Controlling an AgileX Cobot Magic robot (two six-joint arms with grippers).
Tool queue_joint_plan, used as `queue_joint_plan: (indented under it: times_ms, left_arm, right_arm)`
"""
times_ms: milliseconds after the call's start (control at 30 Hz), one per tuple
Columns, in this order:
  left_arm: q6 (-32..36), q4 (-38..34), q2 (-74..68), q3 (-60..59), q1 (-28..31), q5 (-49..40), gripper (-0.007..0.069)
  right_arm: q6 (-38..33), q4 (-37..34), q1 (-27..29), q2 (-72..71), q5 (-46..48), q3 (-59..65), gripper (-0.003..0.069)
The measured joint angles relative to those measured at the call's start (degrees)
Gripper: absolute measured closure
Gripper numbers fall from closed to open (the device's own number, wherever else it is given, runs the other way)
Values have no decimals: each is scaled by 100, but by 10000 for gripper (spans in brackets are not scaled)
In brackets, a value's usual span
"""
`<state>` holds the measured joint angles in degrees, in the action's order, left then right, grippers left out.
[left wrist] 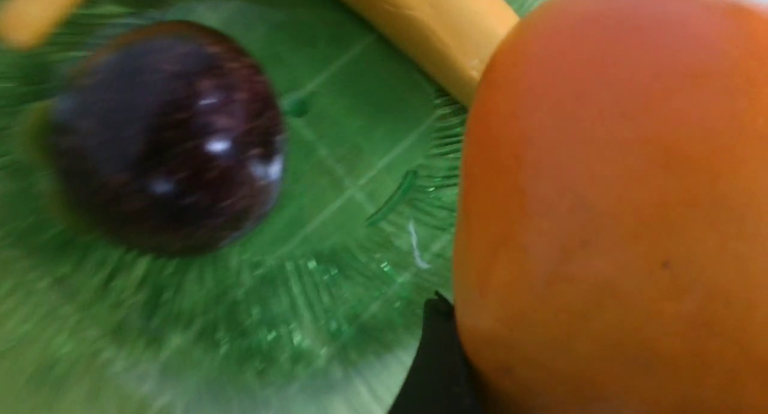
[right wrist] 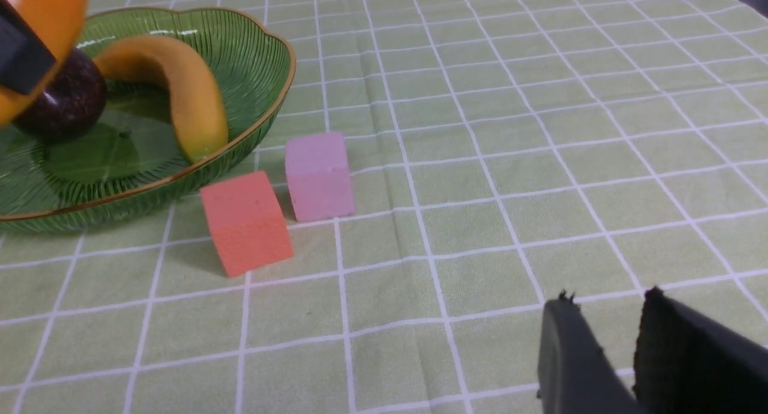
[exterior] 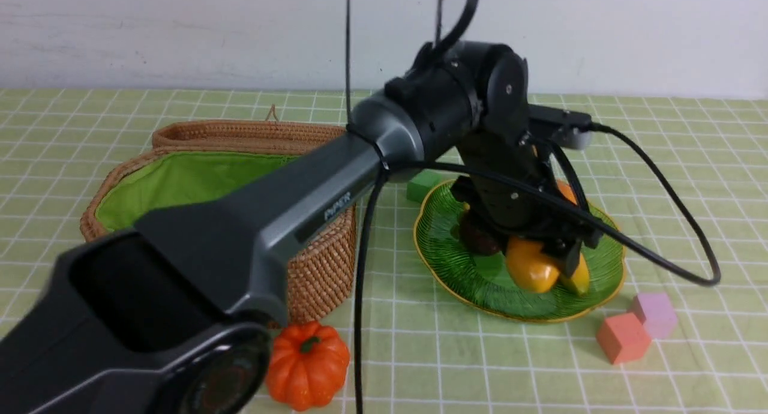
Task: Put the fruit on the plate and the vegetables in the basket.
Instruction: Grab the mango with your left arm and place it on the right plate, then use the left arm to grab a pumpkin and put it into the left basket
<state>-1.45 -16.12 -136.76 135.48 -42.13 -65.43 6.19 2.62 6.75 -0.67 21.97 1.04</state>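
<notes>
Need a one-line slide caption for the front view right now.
Left gripper holds the mango over the green plate beside the banana and maroon fruit; pumpkin waits outside the basket.

Left gripper (exterior: 549, 255) low, clamped wide; right gripper (right wrist: 606, 342) empty, jaws slightly parted.

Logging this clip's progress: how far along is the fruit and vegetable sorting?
Done: banana and dark maroon fruit lie on the green plate. In hand: the left gripper holds the mango just over that plate. Left: the pumpkin sits on the table beside the basket; other vegetables aren't visible.
</notes>
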Motion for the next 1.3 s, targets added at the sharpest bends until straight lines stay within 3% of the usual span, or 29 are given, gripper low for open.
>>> queue_joint_plan:
  times_ms: [167,400,633,900,1033,1300]
  left_arm:
    - [-4,-48,-150,91,12,13,67]
    - [-6,-54,-150,125,11,32,-42]
    - [-11,-14,-94,125,11,-70,-36]
    - [-540,1554,1193,-5,11,-547,1]
    - [-820,2205,2659,-775,17,-547,71]
    - [-920,2249,4764,-4180,17,-547,160]
  right_arm:
    - [0,0,0,0,0,0,473]
    - [0,0,0,0,0,0,463]
    - [0,0,0,0,0,0,453]
    - [0,0,0,0,0,0,442]
    - [0,0,0,0,0,0,436]
    - [0,-12,0,0,0,0,425]
